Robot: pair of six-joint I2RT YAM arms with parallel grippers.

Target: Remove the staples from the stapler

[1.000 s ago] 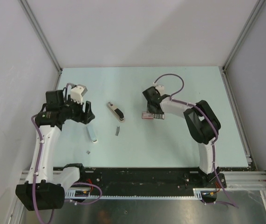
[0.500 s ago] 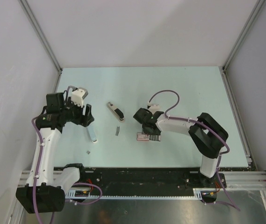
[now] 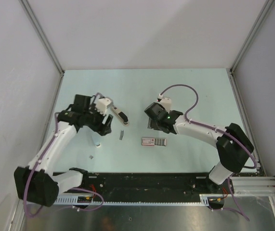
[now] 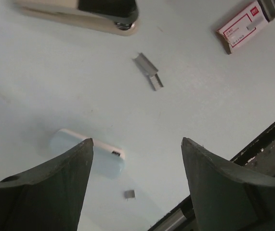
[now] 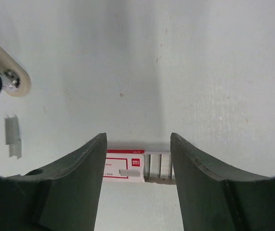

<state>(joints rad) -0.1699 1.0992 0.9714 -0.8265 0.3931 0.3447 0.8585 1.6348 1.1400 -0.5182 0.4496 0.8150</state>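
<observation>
Black plastic fingers (image 4: pixel 55 192) of the left gripper (image 4: pixel 137 144) are spread wide with nothing between them. It is held above the pale green desk (image 3: pixel 200 96), just on the near-edge side of the beige-and-black stapler (image 3: pixel 119 115). It is judged to be lined up for a pick on the stapler or on the short grey metal staple strip (image 4: pixel 148 70) lying loose beside the stapler's nose.

Same for the right gripper (image 5: pixel 137 139): wide and empty, hovering right of desk centre. The red-and-white cardboard staple box (image 5: pixel 124 171) lies just on its near-edge side. The box tray is slid partly out with grey staple rows (image 5: pixel 160 167) exposed, so it is probably meant as the drop point for unloaded staples.

The stapler lies left of desk centre, angled toward the far-left corner, and is touched by neither gripper.

Not resolvable:
- The stapler is cut off at the top of the left wrist view, and only its rounded end is seen in the right wrist view. Magazine open or shut, and any staples inside, cannot be told.
- A pale blue-white oblong object (image 4: pixel 96 155) is partly masked by a finger and mostly covered by the left arm (image 3: pixel 60 139) from above. Its identity is unclear.
- A small grey scrap (image 4: pixel 130 194) toward the near-left corner is too small to identify.
</observation>
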